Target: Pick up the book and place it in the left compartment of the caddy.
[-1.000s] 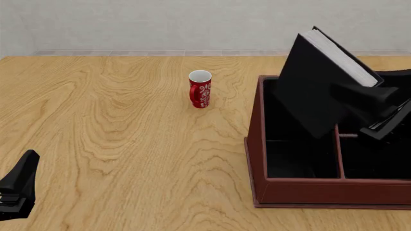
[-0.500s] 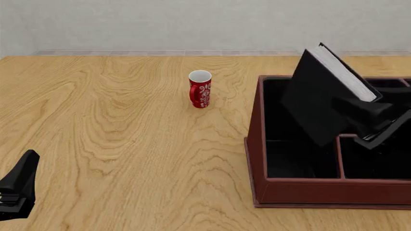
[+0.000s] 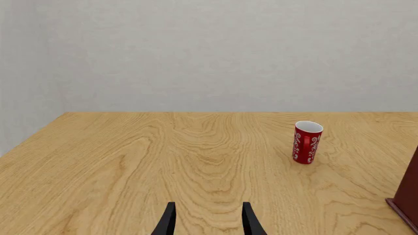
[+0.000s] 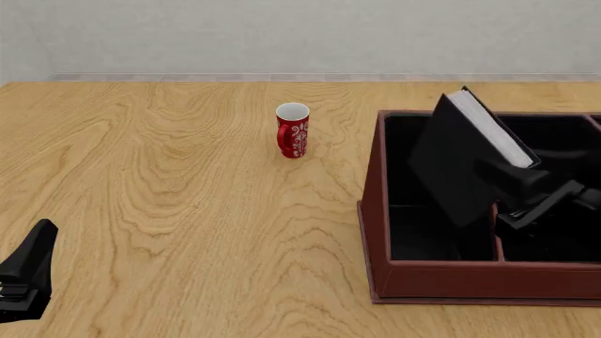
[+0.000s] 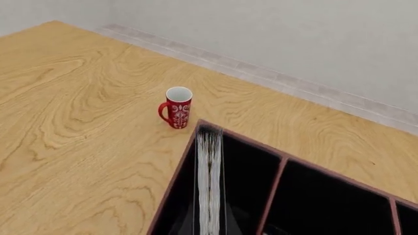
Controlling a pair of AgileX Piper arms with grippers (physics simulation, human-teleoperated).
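The book is up off the tabletop, tilted, its lower end dipping into the caddy's left compartment — pickup done, release not yet. The right gripper's jaws pinch its lower right edge. The left gripper idles, jaws spread.

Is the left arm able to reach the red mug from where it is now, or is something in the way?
Probably yes. The left pincer is open and holds nothing, and only bare table lies between it and the red mug, which stands upright, apart from the caddy.
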